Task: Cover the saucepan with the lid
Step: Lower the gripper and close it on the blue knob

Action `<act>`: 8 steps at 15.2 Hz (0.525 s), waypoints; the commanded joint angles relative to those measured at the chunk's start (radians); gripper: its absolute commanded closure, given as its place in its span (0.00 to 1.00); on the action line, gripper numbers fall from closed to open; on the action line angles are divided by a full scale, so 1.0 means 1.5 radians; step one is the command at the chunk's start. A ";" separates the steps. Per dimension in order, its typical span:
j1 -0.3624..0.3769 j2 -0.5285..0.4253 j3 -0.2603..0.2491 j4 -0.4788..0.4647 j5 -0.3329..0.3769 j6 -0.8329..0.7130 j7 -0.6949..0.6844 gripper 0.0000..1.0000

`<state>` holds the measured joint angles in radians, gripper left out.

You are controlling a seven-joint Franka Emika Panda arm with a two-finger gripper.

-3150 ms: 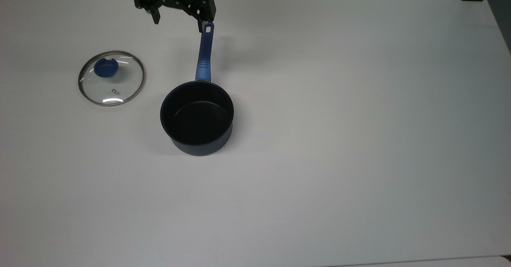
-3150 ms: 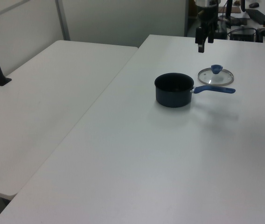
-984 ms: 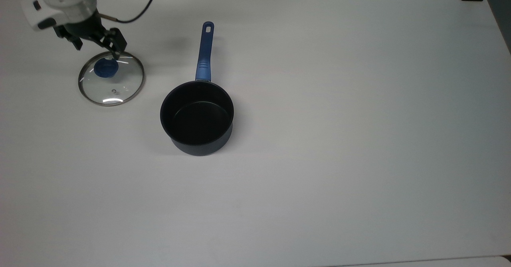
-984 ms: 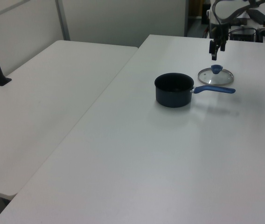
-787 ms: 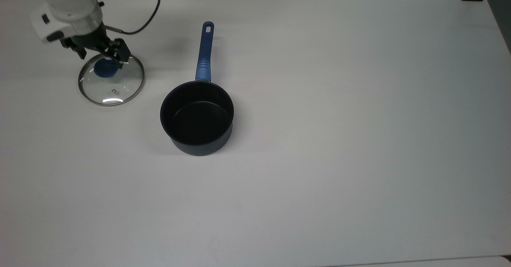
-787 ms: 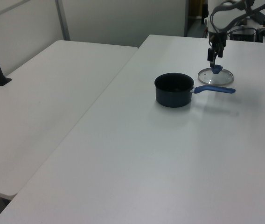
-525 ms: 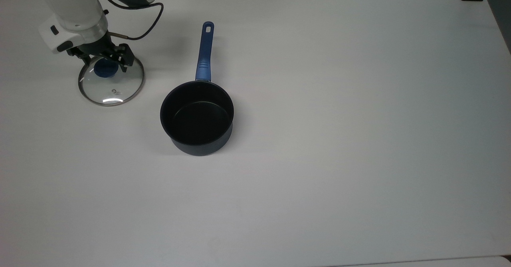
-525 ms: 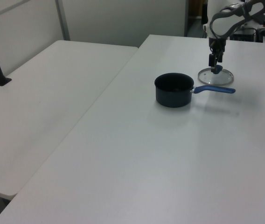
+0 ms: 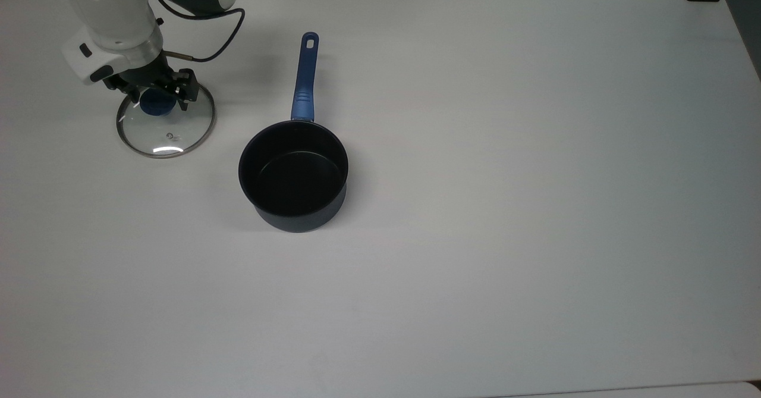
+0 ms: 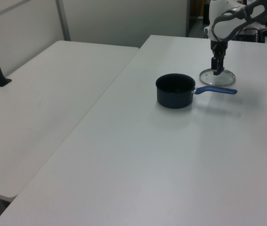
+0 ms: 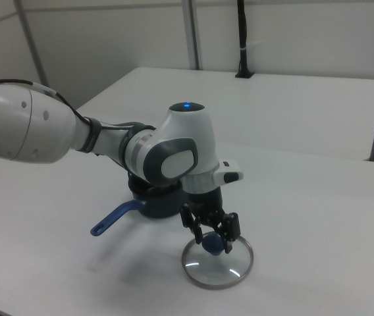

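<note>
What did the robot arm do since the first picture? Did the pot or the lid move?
The gripper swung from above the saucepan handle's end toward the top view's left, then came down around the lid's blue knob, fingers open either side. It hasn't grabbed it yet. The saucepan and lid stayed put.

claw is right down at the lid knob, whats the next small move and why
Probably close the claw on the blue knob. The right view shows its open fingers straddling the knob, at knob height. The lid lies flat on the table, to the top view's left of the empty saucepan, so a firm grip comes before any lift.
</note>
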<state>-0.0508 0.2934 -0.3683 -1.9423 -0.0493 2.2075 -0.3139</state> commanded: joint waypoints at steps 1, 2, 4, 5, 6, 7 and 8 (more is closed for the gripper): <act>0.001 0.000 -0.004 -0.010 -0.001 0.019 -0.031 0.26; 0.000 0.000 -0.004 -0.010 0.000 0.019 -0.033 0.29; 0.000 0.000 -0.004 -0.010 0.001 0.019 -0.033 0.36; 0.000 0.000 -0.004 -0.010 0.001 0.019 -0.033 0.39; 0.000 0.000 -0.004 -0.010 0.001 0.018 -0.034 0.41; 0.000 -0.001 -0.004 -0.009 0.002 0.016 -0.034 0.44; -0.001 -0.003 -0.004 -0.009 0.001 0.014 -0.034 0.44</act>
<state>-0.0520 0.2985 -0.3693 -1.9415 -0.0493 2.2093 -0.3420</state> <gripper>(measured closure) 0.339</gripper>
